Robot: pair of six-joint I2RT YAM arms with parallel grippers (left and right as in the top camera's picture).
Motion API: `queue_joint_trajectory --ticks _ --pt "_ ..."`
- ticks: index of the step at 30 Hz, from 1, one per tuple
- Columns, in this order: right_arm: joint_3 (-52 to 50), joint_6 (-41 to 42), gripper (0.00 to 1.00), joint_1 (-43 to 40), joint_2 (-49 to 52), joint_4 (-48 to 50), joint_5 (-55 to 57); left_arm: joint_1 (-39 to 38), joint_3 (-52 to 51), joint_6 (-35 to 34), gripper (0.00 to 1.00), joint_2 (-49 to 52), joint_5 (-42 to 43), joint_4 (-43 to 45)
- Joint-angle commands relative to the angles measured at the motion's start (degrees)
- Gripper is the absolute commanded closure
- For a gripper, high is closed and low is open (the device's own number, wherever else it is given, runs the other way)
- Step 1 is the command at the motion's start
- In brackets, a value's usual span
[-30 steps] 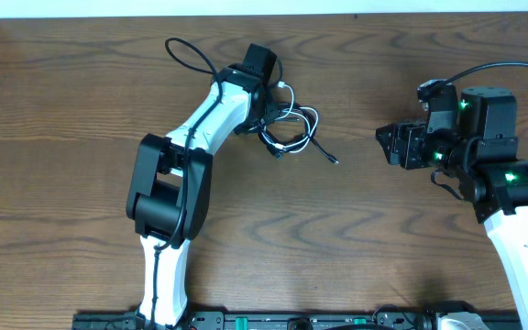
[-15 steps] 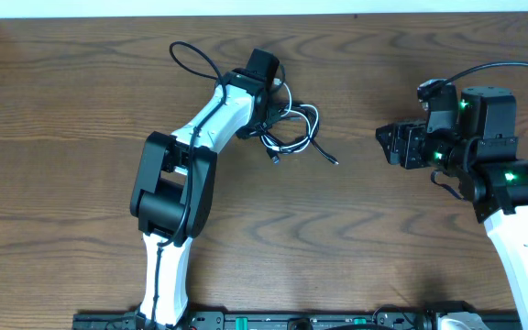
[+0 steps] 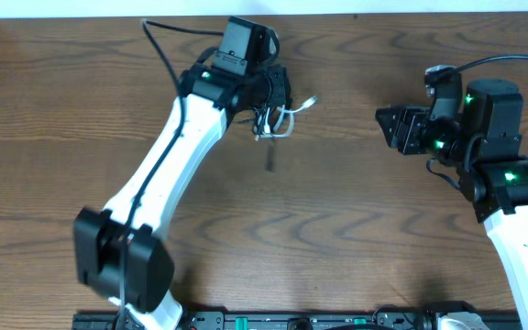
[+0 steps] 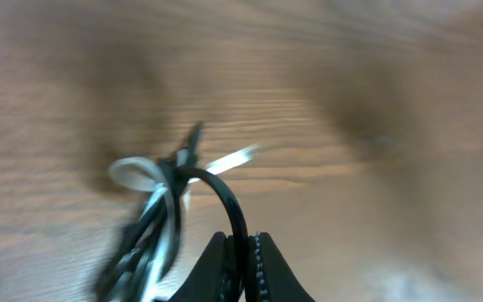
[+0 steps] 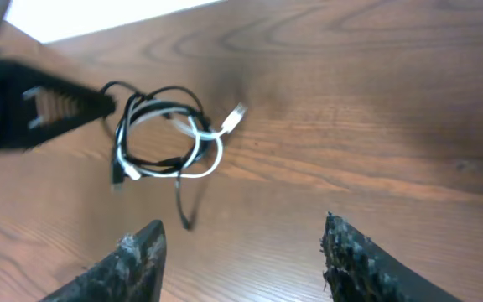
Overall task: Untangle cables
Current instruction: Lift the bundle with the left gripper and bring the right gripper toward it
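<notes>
My left gripper (image 3: pixel 269 94) is shut on the black cable (image 3: pixel 269 151) at the back of the table. It holds the tangled bundle, with the white cable (image 3: pixel 289 115) wound through it. In the left wrist view the jaws (image 4: pixel 243 252) pinch a black loop (image 4: pixel 225 197), and the white cable (image 4: pixel 132 172) hangs to its left, blurred. My right gripper (image 3: pixel 388 128) is open and empty, well right of the bundle. In the right wrist view its fingers (image 5: pixel 241 243) frame the black cable (image 5: pixel 153 109) and white cable (image 5: pixel 210 147) hanging from the left gripper (image 5: pixel 40 105).
The wooden table (image 3: pixel 356 238) is bare around the bundle. Its pale back edge (image 3: pixel 383 7) lies just behind the left gripper. Thicker black arm wires (image 3: pixel 511 60) loop above the left arm (image 3: pixel 159 41) and the right arm.
My left arm has stretched out and lifted the bundle off the table. The cables have drawn into a tighter hanging clump. The right gripper has shifted slightly.
</notes>
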Motion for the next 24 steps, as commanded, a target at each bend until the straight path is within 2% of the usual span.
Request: queue_joint_trajectory --ticks 1,9,16,18,20,24 --pt "1.2 9.3 0.51 -0.1 1.5 1.6 -1.0 -0.2 0.3 4.9 0.93 -0.1 8.9 0.0" --pt "1.2 16.7 0.6 1.4 7.6 5.4 -6.9 -0.2 0.3 4.9 0.93 0.0 11.6 -0.1" --pt "1.2 19.7 0.64 3.4 15.5 8.2 -12.4 -0.2 0.3 3.7 0.93 0.0 14.9 0.2" --pt "1.2 19.9 0.6 4.9 18.6 12.5 -16.1 -0.2 0.3 3.7 0.93 0.0 19.1 0.2" --pt "1.2 20.6 0.49 6.0 20.2 14.8 -16.8 -0.2 0.3 3.7 0.92 0.0 22.2 0.2" --pt "1.2 21.3 0.48 8.0 22.9 18.4 -16.5 -0.2 0.3 3.7 0.93 0.0 26.8 0.2"
